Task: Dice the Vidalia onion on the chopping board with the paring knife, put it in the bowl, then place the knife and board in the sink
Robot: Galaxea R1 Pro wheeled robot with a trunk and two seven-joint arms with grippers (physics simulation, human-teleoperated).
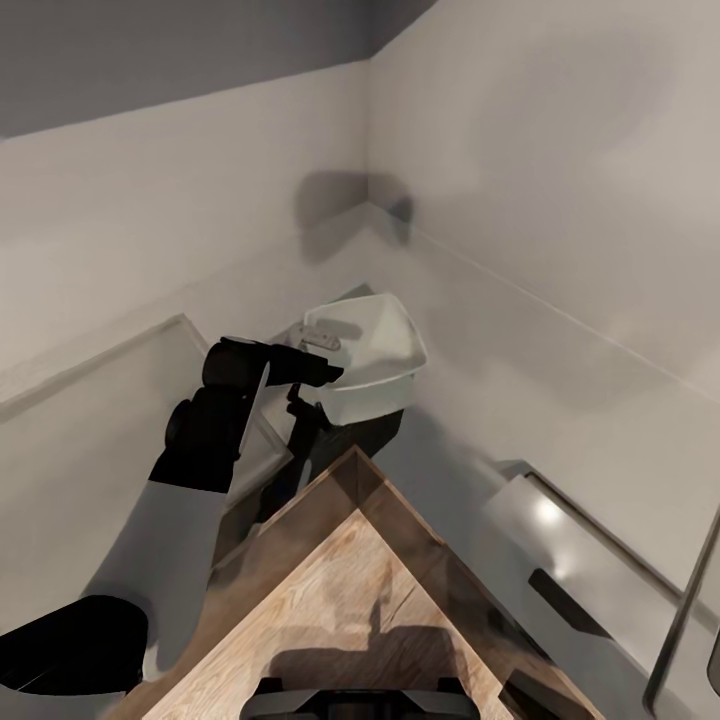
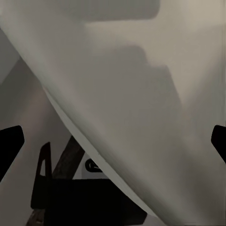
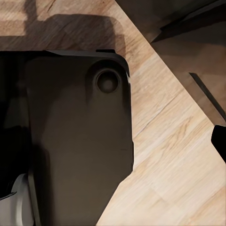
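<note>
The left gripper [image 1: 318, 348] is open at the white bowl [image 1: 385, 350], above the countertop [image 1: 560, 400], beyond the wooden floor [image 1: 370, 590]; the right gripper's opening cannot be determined.

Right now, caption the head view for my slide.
Left end effector is open at the white bowl near the corner walls, above the countertop.

No readable text, label, brand, number or sign is to be found in any view. A small pale mark is seen in the left wrist view, but nothing on it can be read.
</note>
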